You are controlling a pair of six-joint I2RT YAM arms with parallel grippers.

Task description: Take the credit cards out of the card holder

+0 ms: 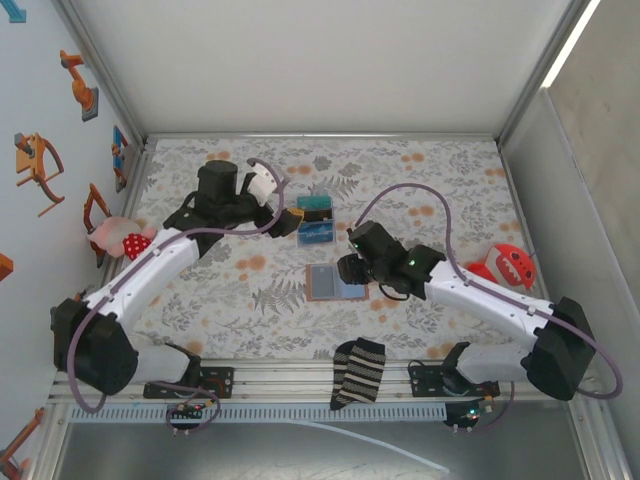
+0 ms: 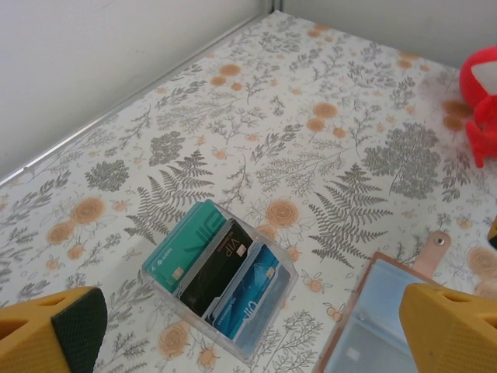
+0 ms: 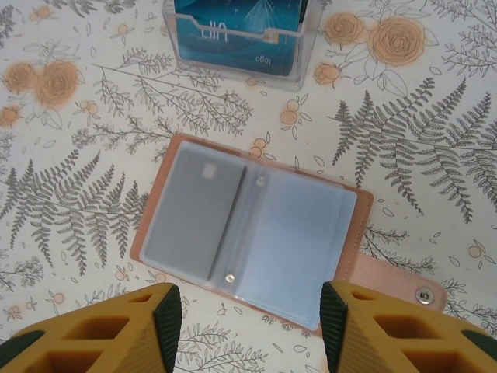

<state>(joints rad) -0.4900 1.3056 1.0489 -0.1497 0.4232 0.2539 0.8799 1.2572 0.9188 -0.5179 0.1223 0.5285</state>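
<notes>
The card holder (image 3: pixel 307 233) lies open and flat on the floral cloth, tan rim around pale blue sleeves, closing tab to the right. A pale credit card (image 3: pixel 194 214) sits in its left sleeve. My right gripper (image 3: pixel 250 322) hovers over its far right part, open, nothing between the fingers. From above, the holder (image 1: pixel 333 282) lies just left of that gripper (image 1: pixel 352 268). A clear stand (image 2: pixel 268 307) holds a teal card (image 2: pixel 182 245), a black card (image 2: pixel 217 264) and a blue card (image 2: pixel 252 299). My left gripper (image 2: pixel 252 342) is open wide above the stand, empty.
A red plush toy (image 1: pixel 510 265) lies at the right, a pink and red toy (image 1: pixel 120 238) at the left wall. A striped sock (image 1: pixel 358 372) hangs over the front rail. Enclosure walls close in the cloth on three sides.
</notes>
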